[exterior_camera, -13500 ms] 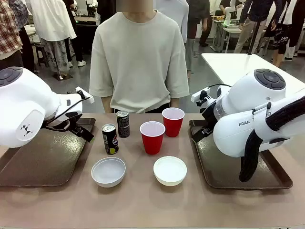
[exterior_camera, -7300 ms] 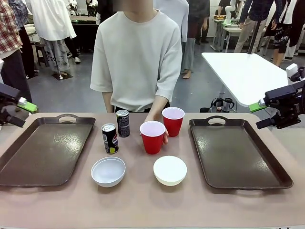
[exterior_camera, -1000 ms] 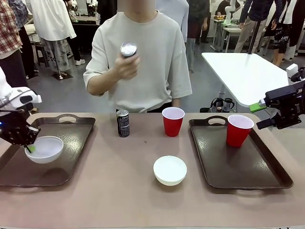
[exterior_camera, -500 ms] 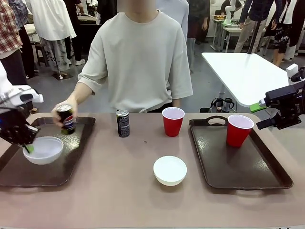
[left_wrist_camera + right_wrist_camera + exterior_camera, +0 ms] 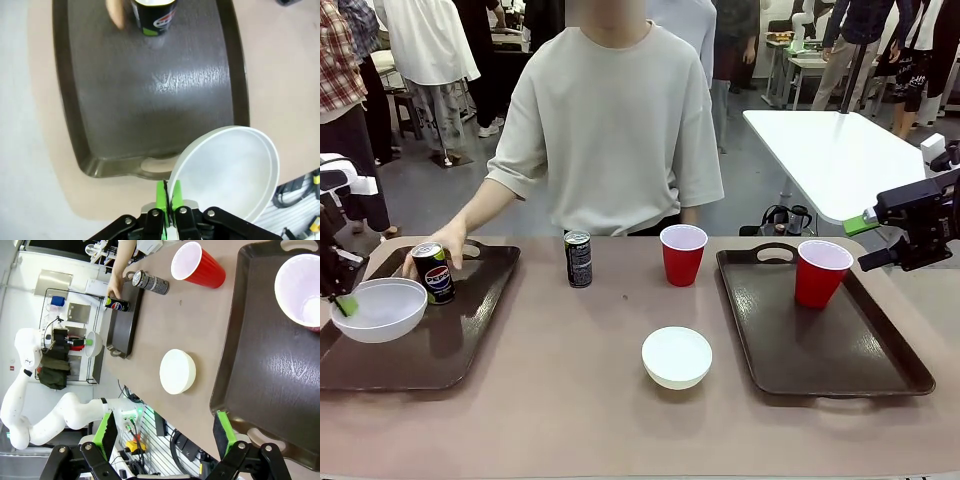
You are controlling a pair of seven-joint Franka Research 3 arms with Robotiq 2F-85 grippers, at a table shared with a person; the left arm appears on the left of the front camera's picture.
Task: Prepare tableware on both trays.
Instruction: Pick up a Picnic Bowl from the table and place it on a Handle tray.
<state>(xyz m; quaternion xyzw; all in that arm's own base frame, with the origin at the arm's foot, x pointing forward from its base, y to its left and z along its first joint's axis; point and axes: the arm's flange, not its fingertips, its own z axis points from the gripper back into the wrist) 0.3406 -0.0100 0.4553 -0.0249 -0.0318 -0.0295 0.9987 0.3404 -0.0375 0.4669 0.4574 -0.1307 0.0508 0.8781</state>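
My left gripper (image 5: 344, 304) is shut on the rim of a white bowl (image 5: 378, 308) and holds it above the left edge of the left tray (image 5: 470, 310). The left wrist view has the pinched bowl (image 5: 227, 170) beyond a corner of the tray (image 5: 150, 90). A person's hand (image 5: 448, 247) stands a Pepsi can (image 5: 433, 272) on this tray. The other can (image 5: 578, 259), a red cup (image 5: 682, 254) and the second bowl (image 5: 677, 356) are on the table. Another red cup (image 5: 823, 272) stands on the right tray (image 5: 790, 350). My right gripper (image 5: 868, 242) hangs open beside that tray, jaws wide in its wrist view (image 5: 165, 435).
The person stands at the table's far side, one arm stretched to the left tray. A white table (image 5: 830, 150) is behind on the right. Bare tabletop lies between the trays around the second bowl.
The person lowered the Pepsi can from chest height onto the left tray. My left gripper carried the bowl leftward toward the tray's edge. The right arm has moved up and sideways.
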